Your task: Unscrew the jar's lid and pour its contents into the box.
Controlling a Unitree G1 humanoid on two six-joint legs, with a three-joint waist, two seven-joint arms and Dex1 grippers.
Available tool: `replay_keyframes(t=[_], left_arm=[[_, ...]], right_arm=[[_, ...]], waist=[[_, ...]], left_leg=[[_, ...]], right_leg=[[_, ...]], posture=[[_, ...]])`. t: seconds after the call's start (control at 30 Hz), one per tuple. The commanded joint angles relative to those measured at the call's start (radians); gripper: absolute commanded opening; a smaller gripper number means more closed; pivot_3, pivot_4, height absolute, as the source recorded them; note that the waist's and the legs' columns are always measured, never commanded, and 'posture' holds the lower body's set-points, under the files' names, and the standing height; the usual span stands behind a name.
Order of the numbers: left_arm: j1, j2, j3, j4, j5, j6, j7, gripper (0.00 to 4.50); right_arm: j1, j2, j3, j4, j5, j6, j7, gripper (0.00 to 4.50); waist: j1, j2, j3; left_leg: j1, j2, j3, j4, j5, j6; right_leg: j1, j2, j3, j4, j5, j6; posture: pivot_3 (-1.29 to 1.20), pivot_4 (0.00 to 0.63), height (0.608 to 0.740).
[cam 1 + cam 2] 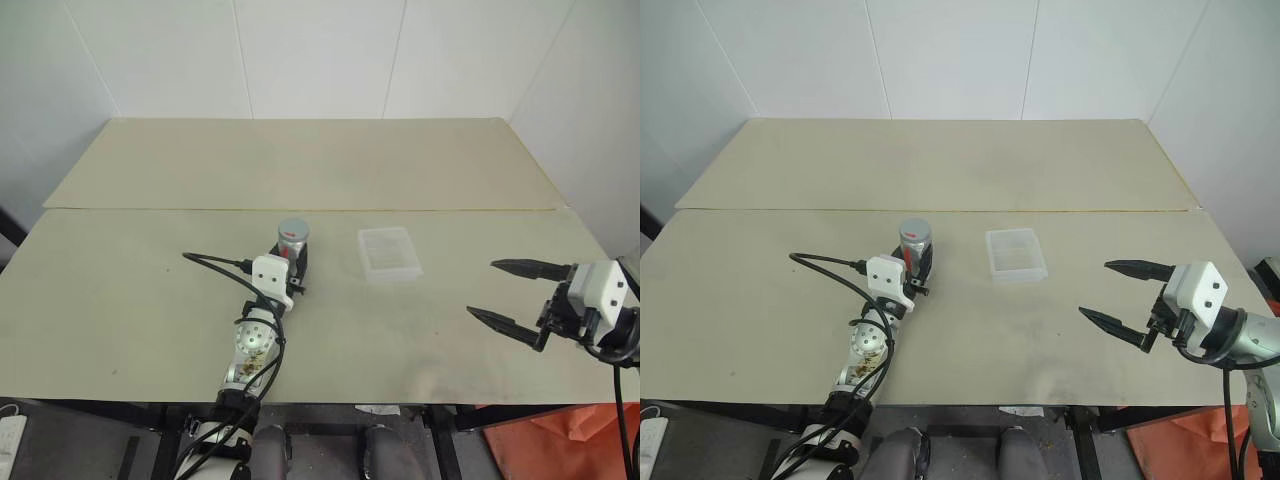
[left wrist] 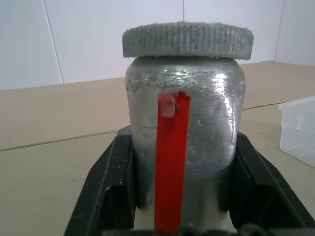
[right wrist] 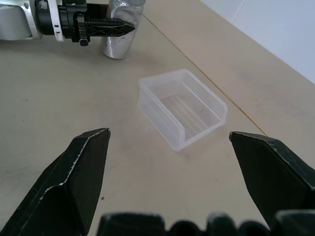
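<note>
We see a matte beige table (image 1: 150, 290) made of two flat boards that meet at a thin seam, set against plain white walls (image 1: 320, 50).

Near the middle of the front board stands the jar (image 2: 184, 142), an upright cylinder with rounded shoulders. Its clear wall looks silvery and crinkled, like foil, and a glossy red strip runs straight down its side. The lid (image 2: 187, 41) sits on top: a flat, round, grey cap with fine ridges around its edge and a rough, felt-like surface, a little wider than the jar. We cannot tell what is inside the jar.

The left gripper (image 1: 291, 268) reaches forward along the table, and its black plastic jaws are closed on the jar's lower body, one on each side. A black cable (image 1: 215, 262) loops from the wrist over the table.

Just to the right of the jar, apart from it, lies the box (image 3: 182, 108). It is a shallow rectangle of translucent, milky plastic with rounded corners and faint ribbed lines along its floor. It is open at the top, and we see nothing inside it.

The right gripper (image 1: 1124, 296) hovers above the table's right side, well apart from the box. Its two black, tapered, pointed jaws are spread wide, pointing left toward the box and holding nothing.
</note>
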Motion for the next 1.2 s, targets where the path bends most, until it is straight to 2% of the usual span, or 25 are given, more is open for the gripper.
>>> replay_keyframes(t=[0.03, 0.2, 0.33, 0.47, 0.63, 0.87, 1.2], left_arm=[[-0.007, -0.001, 0.008, -0.065, -0.054, 0.026, -0.026, 1.95], [-0.003, 0.034, 0.013, -0.184, -0.132, 0.055, -0.109, 1.95], [-0.001, 0.074, 0.0, -0.284, -0.232, 0.116, -0.224, 1.95], [0.006, 0.089, -0.011, -0.304, -0.282, 0.148, -0.303, 1.95], [-0.002, 0.074, -0.022, -0.256, -0.275, 0.164, -0.328, 1.95], [-0.025, 0.061, -0.063, -0.204, -0.239, 0.102, -0.392, 1.95], [-0.025, 0.049, -0.098, -0.177, -0.196, 0.015, -0.418, 1.95]], right_arm=[[-0.002, -0.012, -0.041, -0.04, 0.015, -0.007, -0.017, 4.5], [-0.019, -0.001, -0.023, -0.071, 0.03, 0.01, -0.045, 4.5], [-0.088, 0.045, 0.036, -0.178, 0.107, 0.179, -0.185, 4.5], [-0.231, 0.195, 0.192, -0.338, 0.132, 0.396, -0.472, 4.5], [-0.354, 0.364, 0.374, -0.456, 0.141, 0.527, -0.645, 4.5], [-0.437, 0.473, 0.542, -0.426, 0.013, 0.538, -0.736, 4.5], [-0.537, 0.507, 0.608, -0.293, -0.158, 0.52, -0.762, 4.5]], waist=[[0.0, 0.0, 0.0], [-0.001, 0.0, 0.0], [-0.004, 0.0, 0.0], [-0.011, 0.0, 0.0], [-0.01, 0.0, 0.0], [-0.006, 0.0, 0.0], [-0.019, 0.0, 0.0]], left_leg=[[0.0, 0.0, 0.0, 0.0, 0.0, 0.0], [0.0, 0.0, 0.0, 0.0, 0.0, 0.0], [0.0, 0.0, 0.0, 0.0, 0.0, 0.0], [0.0, 0.001, -0.001, 0.0, 0.0, -0.001], [-0.001, 0.0, -0.002, 0.0, 0.001, 0.0], [-0.004, 0.0, -0.004, 0.0, 0.001, 0.0], [-0.003, 0.0, -0.005, 0.0, 0.001, 0.0]], right_leg=[[0.0, 0.0, 0.0, 0.0, 0.0, 0.0], [-0.001, 0.0, 0.0, 0.0, 0.0, 0.0], [-0.001, 0.0, 0.0, 0.0, 0.0, 0.0], [-0.001, 0.001, 0.0, 0.001, 0.001, -0.001], [-0.002, 0.001, 0.0, 0.001, 0.001, -0.002], [-0.003, 0.001, -0.002, -0.001, 0.005, -0.008], [-0.003, 0.001, -0.003, 0.0, 0.005, -0.008]], posture=[[0.0, 0.15, 0.74], [0.0, 0.15, 0.74], [0.0, 0.15, 0.74], [0.0, 0.15, 0.74], [0.0, 0.15, 0.74], [0.0, 0.15, 0.74], [0.0, 0.15, 0.74]])
